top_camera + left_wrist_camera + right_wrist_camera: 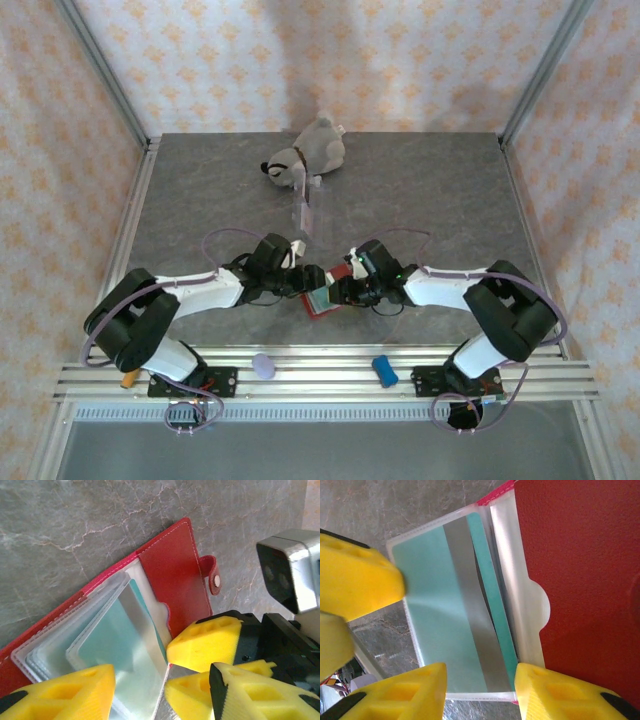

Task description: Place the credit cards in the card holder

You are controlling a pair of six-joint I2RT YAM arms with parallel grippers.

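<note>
Top view: you've got the small red leather-like folding card holder (322,298) open, near mid-table between left gripper (308,281) and right gripper (340,291), with bare table beyond. Left wrist: snap tab points upper-right and the teal-green plastic card (112,640) lies diagonal in the sleeve; jaws apart. Right wrist: card's long axis runs up-down; jaws flank its near end, grip unclear.

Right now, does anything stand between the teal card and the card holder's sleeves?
Nothing visible does: the teal card already lies among the clear sleeves of the open card holder.
</note>
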